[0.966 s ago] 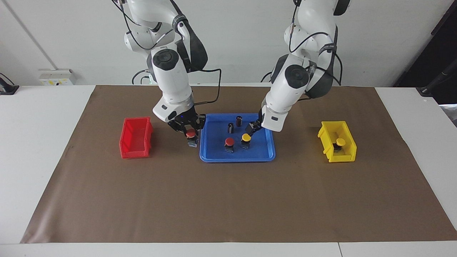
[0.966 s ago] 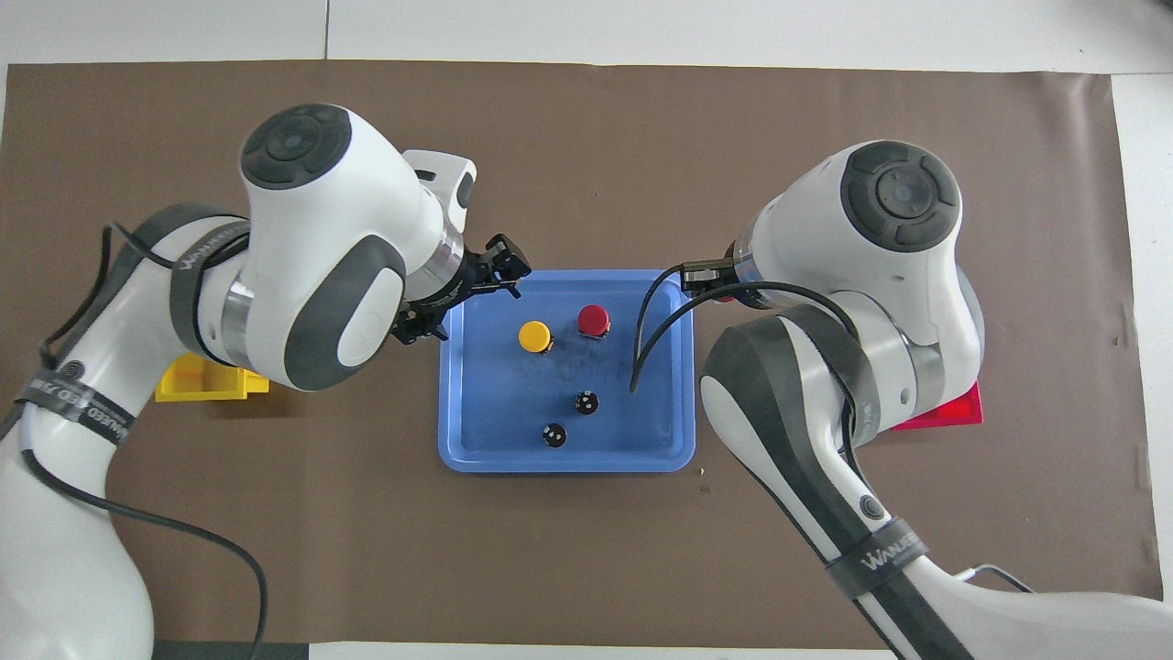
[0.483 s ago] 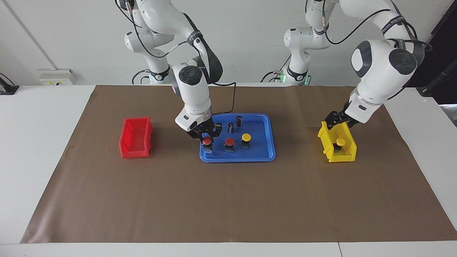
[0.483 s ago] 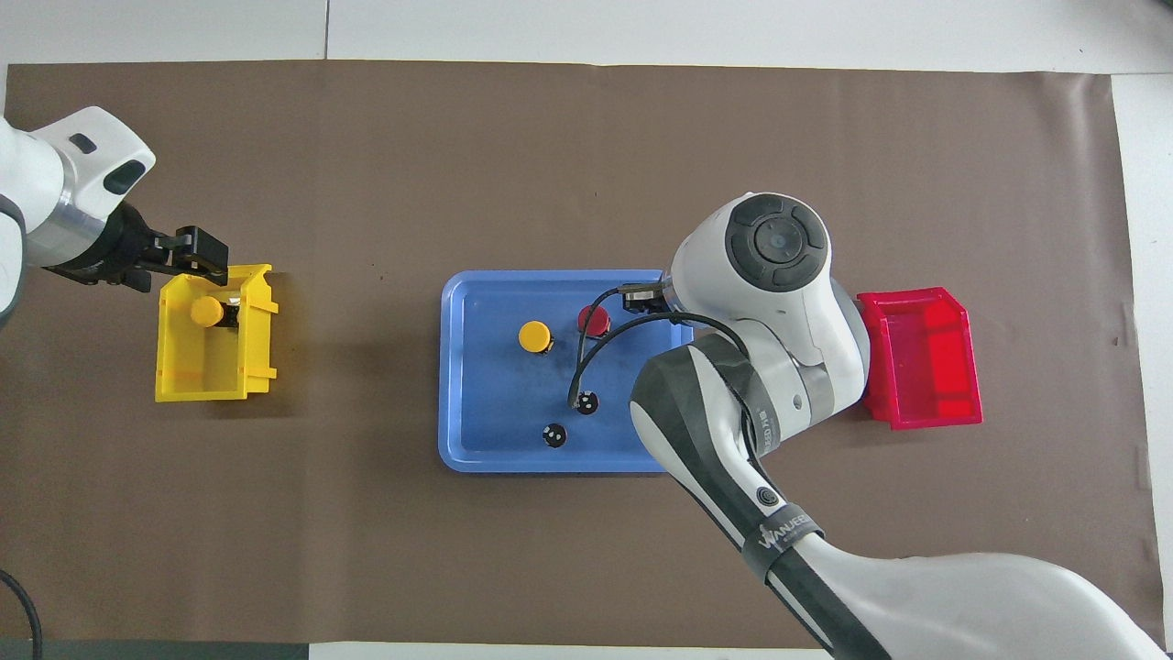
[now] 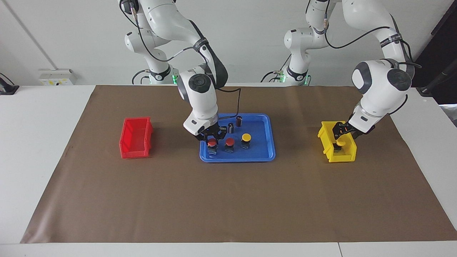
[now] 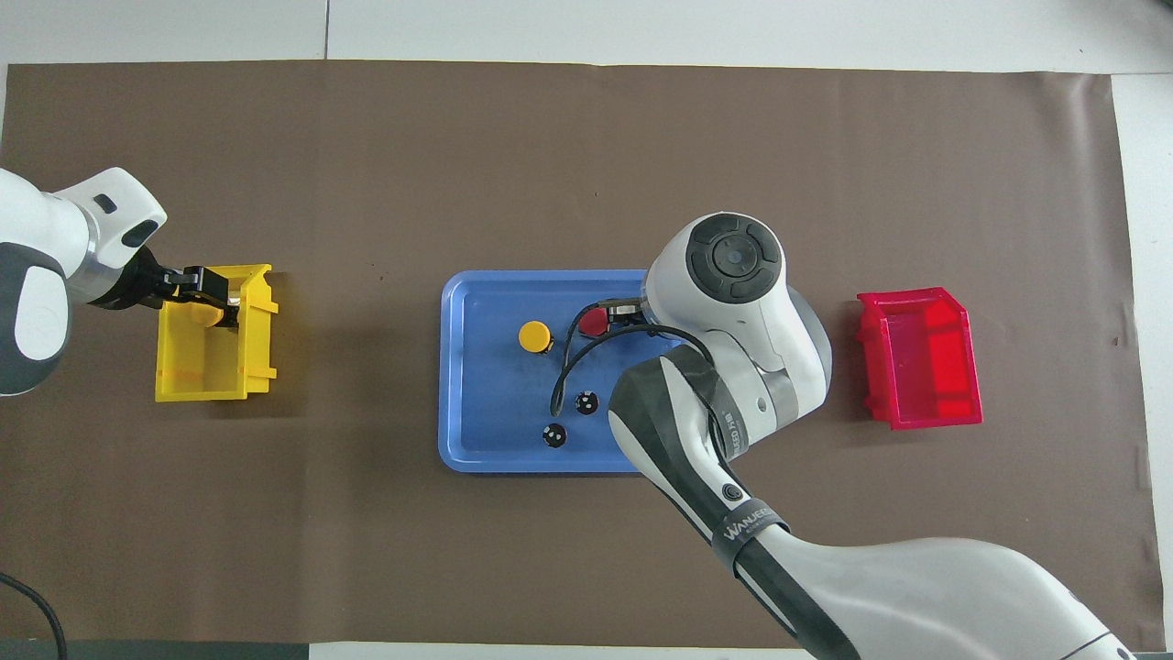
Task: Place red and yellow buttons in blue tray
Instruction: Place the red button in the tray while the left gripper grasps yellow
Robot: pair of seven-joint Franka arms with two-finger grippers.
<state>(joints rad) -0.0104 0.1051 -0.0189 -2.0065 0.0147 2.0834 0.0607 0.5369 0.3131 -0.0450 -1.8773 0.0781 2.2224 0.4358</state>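
Though hidden overhead, right tool (image 5: 212, 137) grips a red button (image 5: 212, 143); left tool's (image 5: 341, 136) open, how wide unclear.

White table (image 5: 43, 150) under brown paper sheet (image 5: 228, 200), bearing red bin (image 5: 135, 137), blue tray (image 5: 264, 157), yellow bin (image 5: 348, 153).

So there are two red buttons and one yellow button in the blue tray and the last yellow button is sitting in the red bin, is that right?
Not quite. The last yellow button sits in the yellow bin, not the red bin, which looks empty. The facing view shows it. The rest holds: two red buttons and one yellow button are in the blue tray.
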